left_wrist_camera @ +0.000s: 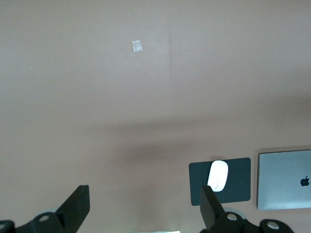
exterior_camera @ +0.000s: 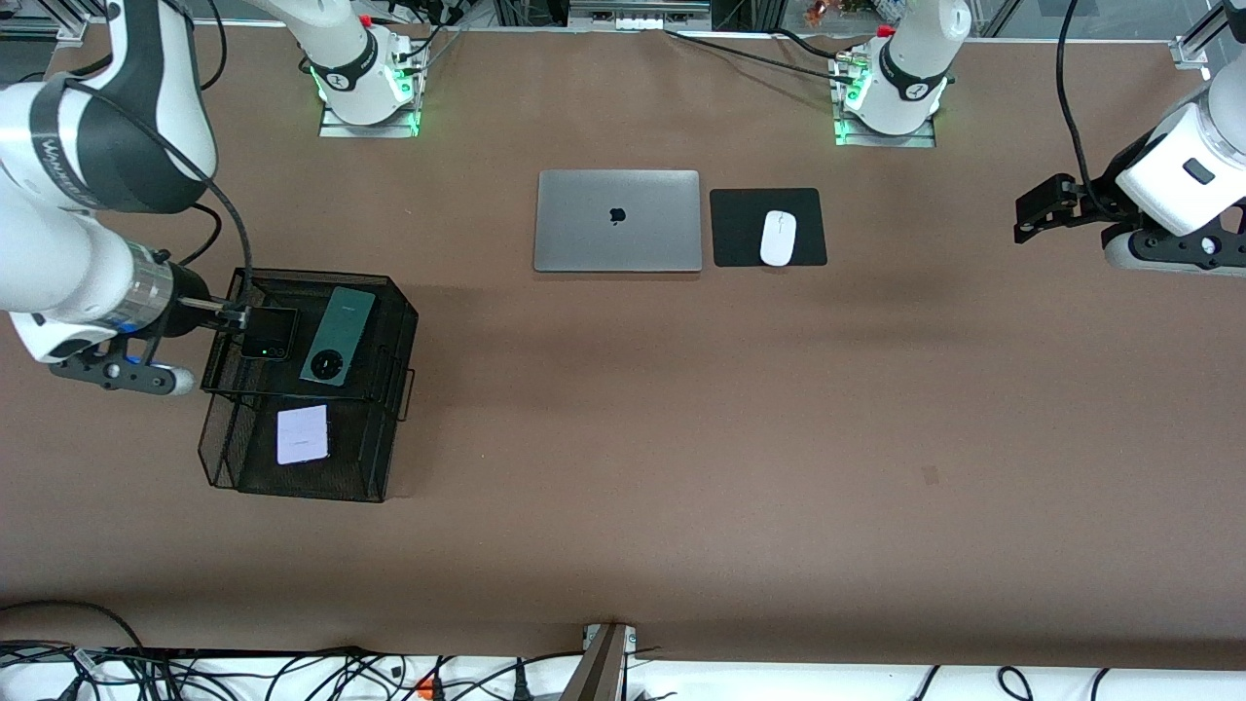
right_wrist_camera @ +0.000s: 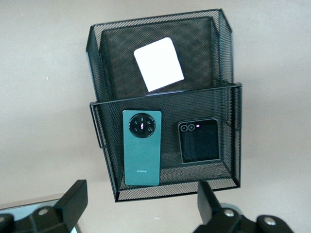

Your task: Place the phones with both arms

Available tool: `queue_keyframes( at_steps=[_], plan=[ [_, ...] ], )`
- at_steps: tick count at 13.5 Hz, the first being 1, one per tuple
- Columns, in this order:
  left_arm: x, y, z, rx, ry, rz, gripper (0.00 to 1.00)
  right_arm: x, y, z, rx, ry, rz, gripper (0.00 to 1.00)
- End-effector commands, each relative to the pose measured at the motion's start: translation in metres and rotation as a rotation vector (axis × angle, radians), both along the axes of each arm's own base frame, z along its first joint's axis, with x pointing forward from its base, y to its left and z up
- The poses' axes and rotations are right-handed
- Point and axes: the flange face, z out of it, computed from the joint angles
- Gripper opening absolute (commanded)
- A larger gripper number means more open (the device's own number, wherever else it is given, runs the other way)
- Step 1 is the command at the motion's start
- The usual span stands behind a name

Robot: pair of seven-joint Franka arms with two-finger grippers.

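A black two-tier mesh tray [exterior_camera: 292, 484] stands at the right arm's end of the table. Its upper tier holds the small black phone [exterior_camera: 265, 333] and the longer dark green phone [exterior_camera: 338, 335] side by side. Its lower tier holds the pale lilac-white phone [exterior_camera: 302, 434]. The right wrist view shows the tray [right_wrist_camera: 165, 191] with the green phone [right_wrist_camera: 141, 153], the black phone [right_wrist_camera: 199, 141] and the white phone [right_wrist_camera: 159, 64]. My right gripper [exterior_camera: 234, 315] [right_wrist_camera: 141, 204] hangs open and empty above the upper tier's edge. My left gripper [exterior_camera: 1037, 209] [left_wrist_camera: 144, 206] is open and empty, up over bare table at the left arm's end.
A closed grey laptop [exterior_camera: 617, 220] lies between the two bases, also in the left wrist view [left_wrist_camera: 284, 179]. Beside it a white mouse [exterior_camera: 778, 238] [left_wrist_camera: 218, 175] sits on a black pad [exterior_camera: 740, 229]. A small tape mark [exterior_camera: 930, 475] is on the brown table.
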Motion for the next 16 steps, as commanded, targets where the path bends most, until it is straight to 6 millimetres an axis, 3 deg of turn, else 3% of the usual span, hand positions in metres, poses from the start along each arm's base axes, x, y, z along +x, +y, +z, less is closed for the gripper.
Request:
queue_keyframes(
  at_steps=[1,5,9,12,16],
  plan=[
    [-0.006,0.000,0.007,0.003,-0.003,0.009,1.00,0.003,-0.023,0.035,0.073,-0.036,-0.035,1.00],
    [-0.006,0.002,0.007,0.003,-0.002,0.012,1.00,-0.001,-0.036,0.053,0.073,-0.015,-0.025,1.00],
    [-0.006,0.003,0.007,0.003,0.000,0.014,1.00,0.000,-0.039,0.046,0.024,-0.001,0.029,1.00],
    [-0.006,0.002,0.008,0.003,-0.002,0.012,1.00,-0.005,-0.060,0.035,0.039,-0.018,0.008,0.98],
    [-0.007,0.002,0.007,0.004,0.001,0.012,1.00,-0.027,-0.046,0.026,0.010,-0.113,0.054,0.98]
  ],
)
